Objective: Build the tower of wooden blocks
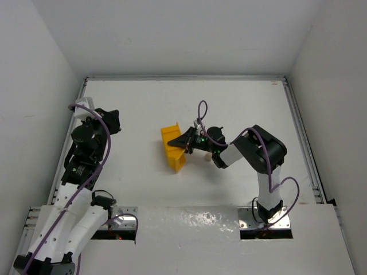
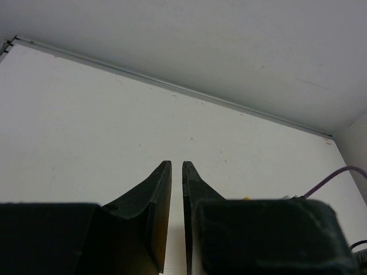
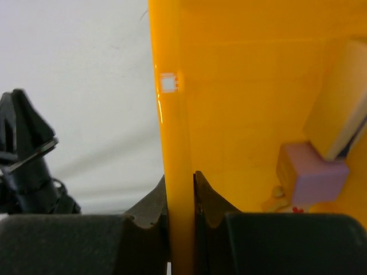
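Note:
My right gripper (image 1: 187, 143) is shut on the side wall of the yellow plastic bin (image 1: 172, 150), which stands tilted near the table's middle. In the right wrist view the gripper (image 3: 181, 175) has one finger on each side of the bin wall (image 3: 175, 109). Inside the bin lie a purple wooden cube (image 3: 312, 175) and a pale tan block (image 3: 338, 109) leaning above it. No dark brown cube shows. A small pale piece (image 1: 205, 153) lies on the table under the right wrist. My left gripper (image 1: 112, 120) is at the far left, fingers nearly together (image 2: 176, 164), holding nothing.
White walls close the table (image 1: 241, 103) on three sides, with a metal strip along the back edge (image 2: 172, 87). A black arm part (image 3: 26, 149) shows left of the bin in the right wrist view. Purple cables loop over both arms.

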You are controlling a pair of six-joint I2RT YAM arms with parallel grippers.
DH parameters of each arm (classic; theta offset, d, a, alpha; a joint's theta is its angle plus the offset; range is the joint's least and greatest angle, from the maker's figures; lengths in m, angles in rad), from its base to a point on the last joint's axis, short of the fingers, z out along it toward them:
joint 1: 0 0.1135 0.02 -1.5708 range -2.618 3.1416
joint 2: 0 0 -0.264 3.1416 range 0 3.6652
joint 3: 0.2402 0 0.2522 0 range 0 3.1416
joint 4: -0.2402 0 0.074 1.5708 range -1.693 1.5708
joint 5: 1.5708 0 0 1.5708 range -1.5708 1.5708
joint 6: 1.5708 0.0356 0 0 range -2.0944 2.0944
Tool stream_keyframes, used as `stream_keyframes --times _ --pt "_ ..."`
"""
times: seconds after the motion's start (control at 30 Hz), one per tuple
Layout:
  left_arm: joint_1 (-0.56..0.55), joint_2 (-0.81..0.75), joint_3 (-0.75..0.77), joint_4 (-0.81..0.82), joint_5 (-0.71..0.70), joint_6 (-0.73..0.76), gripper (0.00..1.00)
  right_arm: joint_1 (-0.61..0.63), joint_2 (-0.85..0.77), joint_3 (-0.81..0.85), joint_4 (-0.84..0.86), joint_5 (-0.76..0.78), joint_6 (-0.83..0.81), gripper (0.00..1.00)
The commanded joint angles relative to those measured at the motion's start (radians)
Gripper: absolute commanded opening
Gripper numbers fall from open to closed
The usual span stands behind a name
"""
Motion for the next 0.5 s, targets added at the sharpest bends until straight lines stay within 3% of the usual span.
stream_keyframes --times 0.0,0.07,0.13,0.2,0.3,0.4,0.47 --pt "-0.01 0.009 0.019 0.032 0.02 0.011 0.12 -0.007 0.019 -0.004 0.44 0.022 -0.025 0.0" --pt "-0.01 -0.011 0.019 0.019 -0.028 0.013 0.12 0.024 -0.054 -0.078 0.437 0.04 -0.054 0.0" --pt "-0.008 -0.01 0.012 0.041 -0.008 0.006 0.12 0.013 -0.062 -0.045 0.439 0.053 -0.073 0.0" --pt "-0.008 0.016 0.022 0.039 0.027 0.011 0.12 0.007 -0.009 0.037 0.44 0.037 0.018 0.0" --pt "-0.01 0.024 0.019 0.018 -0.011 0.011 0.12 0.051 -0.073 -0.012 0.437 0.104 -0.016 0.0" --pt "-0.011 0.035 0.018 0.041 0.026 0.008 0.12 0.029 0.011 0.152 0.437 0.08 0.019 0.0" --pt "-0.011 0.044 0.018 0.042 0.031 0.011 0.12 0.047 0.03 0.099 0.44 0.082 0.068 0.0"
